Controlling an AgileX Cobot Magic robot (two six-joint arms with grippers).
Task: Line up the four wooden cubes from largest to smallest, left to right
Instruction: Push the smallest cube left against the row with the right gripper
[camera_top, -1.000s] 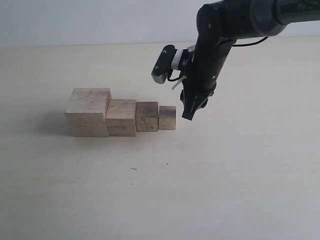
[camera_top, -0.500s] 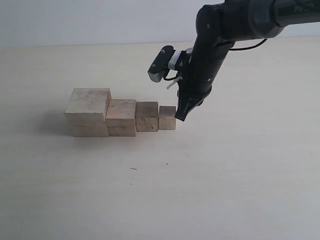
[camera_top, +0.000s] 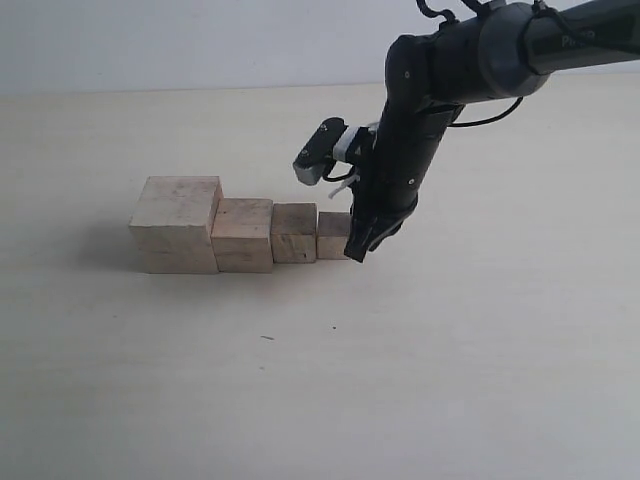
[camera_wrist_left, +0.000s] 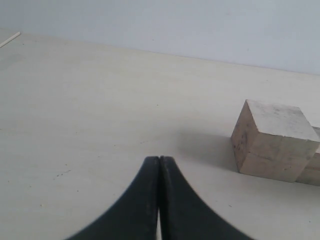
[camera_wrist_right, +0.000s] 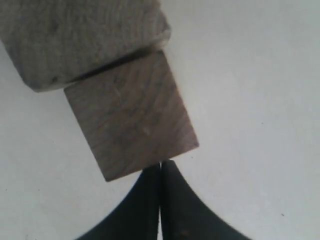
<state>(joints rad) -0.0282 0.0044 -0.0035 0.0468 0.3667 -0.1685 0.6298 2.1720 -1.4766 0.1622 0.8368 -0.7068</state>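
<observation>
Four wooden cubes sit touching in a row on the table, largest left, smallest right.
Beside them the right gripper, fingers pressed together, tips against the right side of the smallest cube; the left gripper, likewise pressed together, is apart from the largest cube.

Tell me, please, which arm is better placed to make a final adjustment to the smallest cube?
Right. The right gripper, shut, has its tips at the free side of the smallest cube. The left gripper, shut, stands off from the largest cube at the row's other end.

smallest cube's right side behind right tool, 2nd cube cropped at edge
</observation>
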